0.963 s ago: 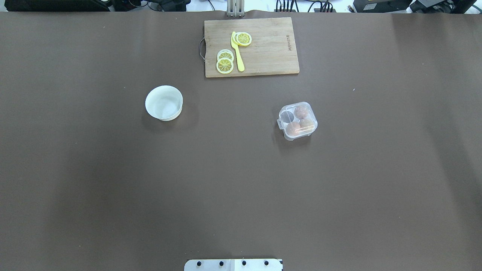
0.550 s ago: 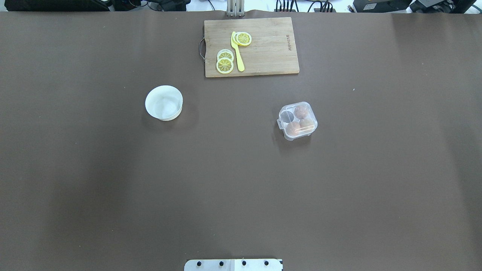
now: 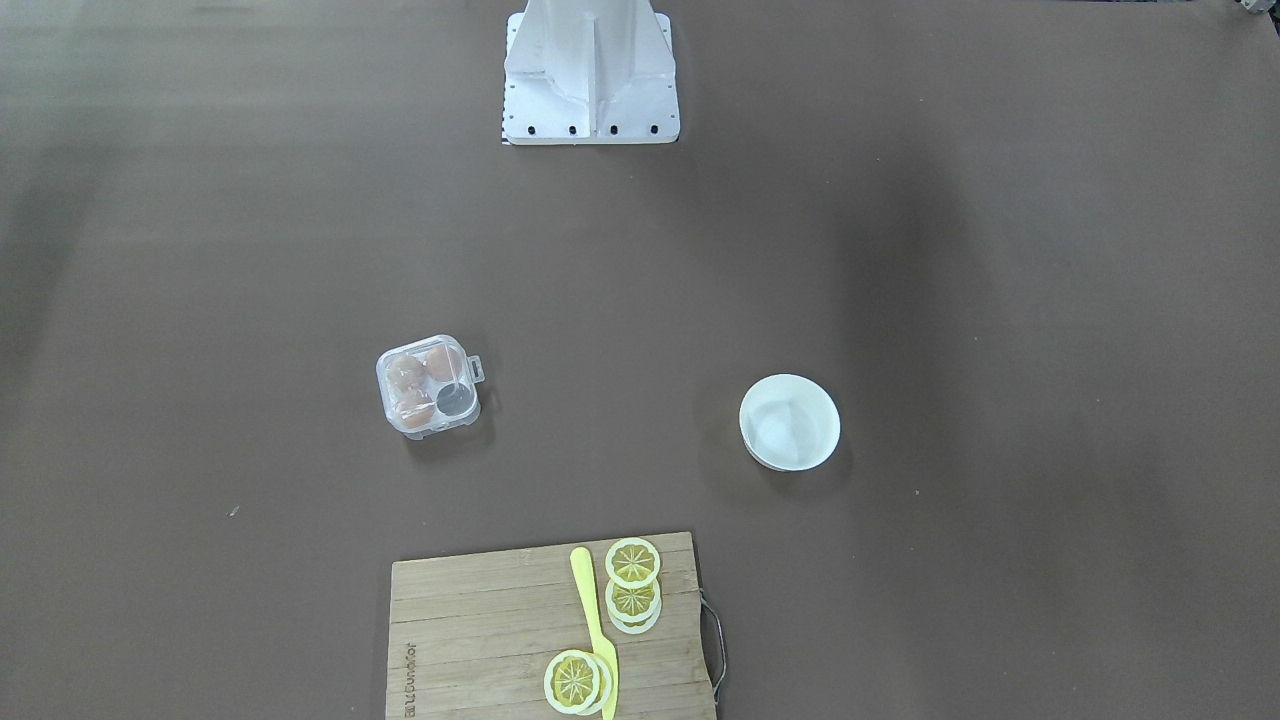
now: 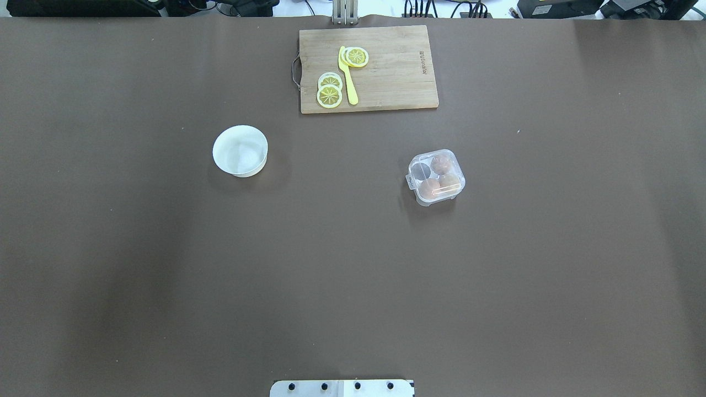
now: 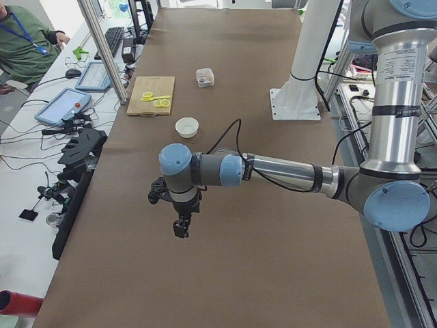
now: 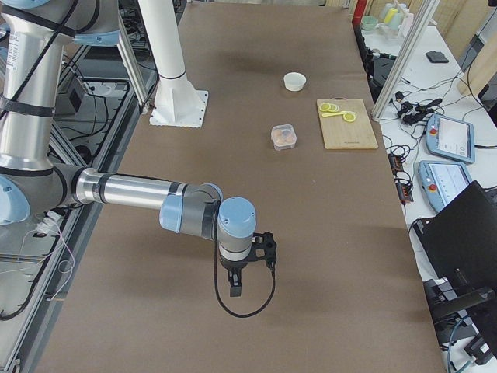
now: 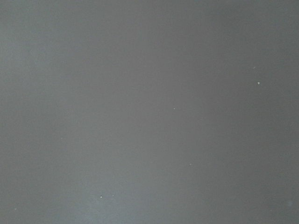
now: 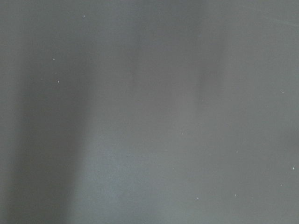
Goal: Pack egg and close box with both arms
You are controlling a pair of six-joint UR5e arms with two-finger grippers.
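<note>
The box (image 4: 438,199) sits right of the table's middle, its clear lid down over the cells and its latch tab toward the bowl. Three light-brown eggs lie inside, one egg (image 4: 440,163) at the far side; I cannot tell them apart. One cell shows grey and bare. The front view shows the box (image 3: 430,432) the same way. My left gripper (image 5: 181,229) hangs over bare table, far from the box (image 5: 204,76), and my right gripper (image 6: 234,289) hangs likewise at the other end. I cannot tell whether either is open or shut. Both wrist views show only table surface.
A white bowl (image 4: 240,150) with nothing in it stands left of the middle. At the far edge lies a wooden cutting board (image 4: 397,71) with lemon slices and a yellow knife (image 4: 347,77). The white pedestal (image 3: 590,70) stands at the robot's side. A person sits beyond the table.
</note>
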